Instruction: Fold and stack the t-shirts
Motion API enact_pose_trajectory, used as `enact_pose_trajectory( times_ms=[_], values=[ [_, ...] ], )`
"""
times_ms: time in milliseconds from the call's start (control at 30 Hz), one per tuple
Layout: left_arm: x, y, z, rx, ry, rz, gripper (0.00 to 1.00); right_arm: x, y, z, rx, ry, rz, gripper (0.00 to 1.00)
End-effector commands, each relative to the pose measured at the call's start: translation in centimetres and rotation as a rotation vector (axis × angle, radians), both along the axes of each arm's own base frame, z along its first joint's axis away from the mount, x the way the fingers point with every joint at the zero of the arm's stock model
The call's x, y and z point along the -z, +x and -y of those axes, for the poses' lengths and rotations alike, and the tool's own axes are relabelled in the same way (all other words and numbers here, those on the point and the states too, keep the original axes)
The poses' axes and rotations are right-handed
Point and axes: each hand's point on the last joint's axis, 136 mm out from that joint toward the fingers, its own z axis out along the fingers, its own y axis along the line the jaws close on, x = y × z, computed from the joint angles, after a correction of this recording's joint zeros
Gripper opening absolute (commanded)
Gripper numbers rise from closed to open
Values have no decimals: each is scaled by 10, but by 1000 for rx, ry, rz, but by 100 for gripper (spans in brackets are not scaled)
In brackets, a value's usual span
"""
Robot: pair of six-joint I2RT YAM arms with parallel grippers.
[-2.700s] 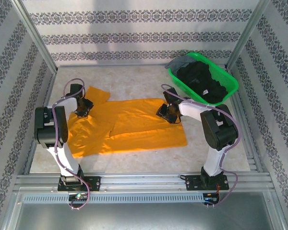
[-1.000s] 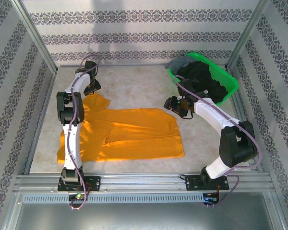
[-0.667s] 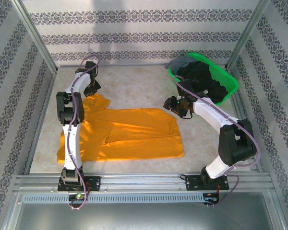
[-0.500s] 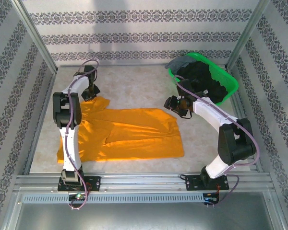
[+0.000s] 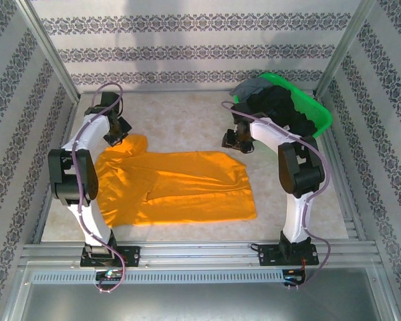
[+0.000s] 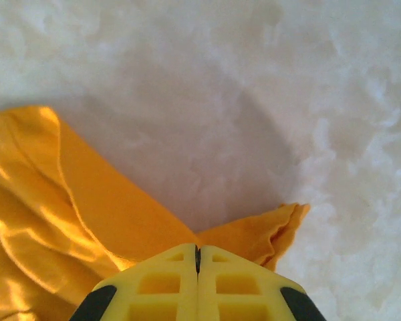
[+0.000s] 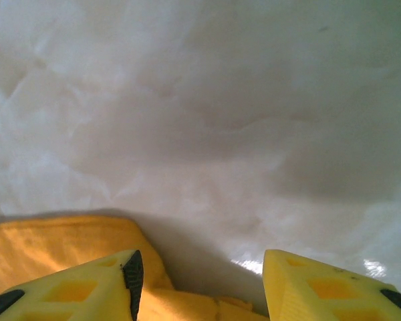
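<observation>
Step in hand: as I read it, the arms are laying out the orange t-shirt (image 5: 180, 184) so it can be folded. It is mostly open, with a few creases across the body.
Where the shirt lies: on the tabletop (image 5: 187, 114) between the two arms. One sleeve (image 5: 137, 142) points toward the far left corner.
Left fingers (image 6: 164, 284): pressed together with no gap, right at that sleeve. Orange cloth bunches out on both sides of the tips, so I judge they have a pinch of the sleeve.
Right fingers (image 7: 87, 281): partly open and holding nothing. They hang just over the shirt's far right corner, with its edge showing under one finger and bare tabletop ahead.
Other shirts: the dark t-shirts (image 5: 284, 107) are heaped in the green basket (image 5: 319, 112) at the far right. A grey one drapes over its rim.
Progress: early, I'd say. No shirt is folded and no stack has been started.
Next move calls for: the right fingers need to come down and close on the corner hem beneath them. Then both arms should draw the far edge taut together while the left pinch holds.
What could go wrong: the cloth is thin and soft. The open fingers could close on bare tabletop beside the hem, or an uneven pull could drag the shirt askew.
</observation>
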Motion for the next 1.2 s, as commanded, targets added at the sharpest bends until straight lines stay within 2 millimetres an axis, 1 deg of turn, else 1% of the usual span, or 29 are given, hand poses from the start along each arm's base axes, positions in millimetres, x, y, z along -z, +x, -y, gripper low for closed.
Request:
enact_pose_trajectory(
  times_ms=[0, 133, 267, 367, 500, 600, 633, 700, 800, 933, 1067, 1167],
  values=[
    [-9, -10, -2, -24, -23, 26, 0, 8, -19, 5, -118, -94, -81, 53],
    [-11, -21, 0, -24, -30, 29, 0, 18, -25, 2, -149, -91, -114, 53],
    [-8, -29, 2, -23, -37, 18, 0, 25, -32, 0, -169, -93, -150, 52],
    [-7, -33, 2, -24, -41, 20, 0, 30, -33, -1, -175, -96, -155, 48],
    [-9, -38, 3, -21, -42, 21, 0, 28, -30, -2, -191, -102, -141, 33],
    [-11, -41, 3, -17, -41, 22, 0, 18, -29, -5, -219, -118, -102, 13],
    [-12, -43, 3, -17, -41, 20, 0, 13, -29, -7, -232, -128, -83, 7],
    [-12, -46, 4, -16, -42, 19, 0, 3, -31, -8, -250, -148, -50, 1],
    [-14, -52, 5, -17, -46, 19, 0, -11, -38, -8, -270, -186, -3, 0],
    [-14, -61, 6, -14, -48, 12, 0, -23, -51, -7, -301, -247, 34, 0],
    [-13, -71, 7, -13, -52, 4, 0, -29, -66, -9, -355, -338, 72, 0],
    [-11, -78, 7, -13, -54, -3, 0, -30, -79, -15, -422, -418, 108, 0]
  ],
)
